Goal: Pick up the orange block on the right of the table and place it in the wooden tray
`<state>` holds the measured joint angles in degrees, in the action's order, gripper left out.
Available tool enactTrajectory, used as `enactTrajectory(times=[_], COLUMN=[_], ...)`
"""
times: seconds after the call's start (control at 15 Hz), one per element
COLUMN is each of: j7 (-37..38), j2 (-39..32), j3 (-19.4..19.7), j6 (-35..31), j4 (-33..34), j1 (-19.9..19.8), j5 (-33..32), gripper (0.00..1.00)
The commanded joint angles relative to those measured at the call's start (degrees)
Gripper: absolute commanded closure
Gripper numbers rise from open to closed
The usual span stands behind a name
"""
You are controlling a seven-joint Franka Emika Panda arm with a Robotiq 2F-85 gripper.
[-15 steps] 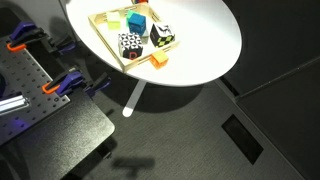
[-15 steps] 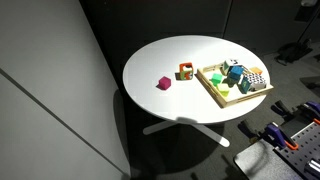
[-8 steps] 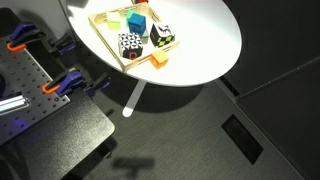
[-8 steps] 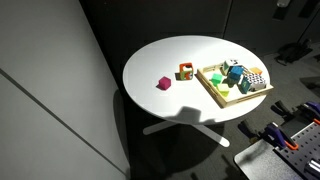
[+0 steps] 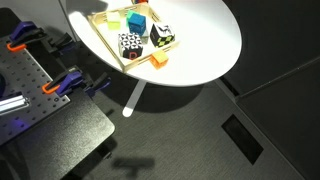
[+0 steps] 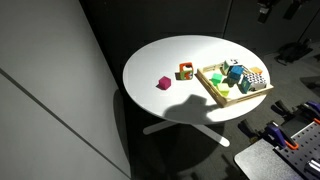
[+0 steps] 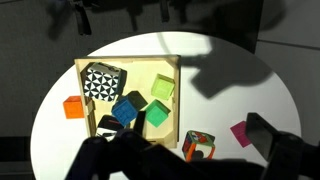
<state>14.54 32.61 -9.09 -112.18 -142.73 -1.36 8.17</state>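
Note:
The orange block [image 5: 159, 61] lies on the round white table [image 5: 205, 40] just outside the wooden tray [image 5: 104, 40], near the table's edge. In the wrist view the orange block [image 7: 73, 107] sits against the tray's [image 7: 130, 61] rim, beside the black-and-white cube [image 7: 100, 82] inside it. The tray also holds a blue cube [image 7: 127, 110] and green cubes [image 7: 162, 88]. My gripper [image 7: 190, 160] hangs high above the table, open and empty, its dark fingers blurred at the frame's bottom. The arm [image 6: 272, 10] shows at the top of an exterior view.
A magenta block [image 7: 243, 133] and a multi-coloured hollow block [image 7: 197, 146] lie on the table outside the tray; both also show in an exterior view [image 6: 163, 84] [image 6: 186, 71]. A black bench with orange clamps [image 5: 55, 88] stands beside the table.
The arm has moved in over the table from the frame's corner in an exterior view, and its shadow now falls across the tabletop. The blocks have not moved.

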Motion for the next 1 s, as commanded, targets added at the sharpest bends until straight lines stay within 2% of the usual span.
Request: enactTrajectory(times=[0.0,0.6,0.8,0.93], j7=[1.7,1.3,2.0,0.4], j2=[-3.6,-13.9,-16.7,-15.9], j3=[1.4,5.6,6.5,7.2], j6=[-4.3,-15.9,-17.5,-17.2], j4=[-0.6,-1.2,-0.8,-1.8], j1=[-1.2,-3.3,-4.0,-3.1], j5=[-2.9,-6.3,-7.9,-7.0], gripper=[0.0,0.0,0.0,0.0])
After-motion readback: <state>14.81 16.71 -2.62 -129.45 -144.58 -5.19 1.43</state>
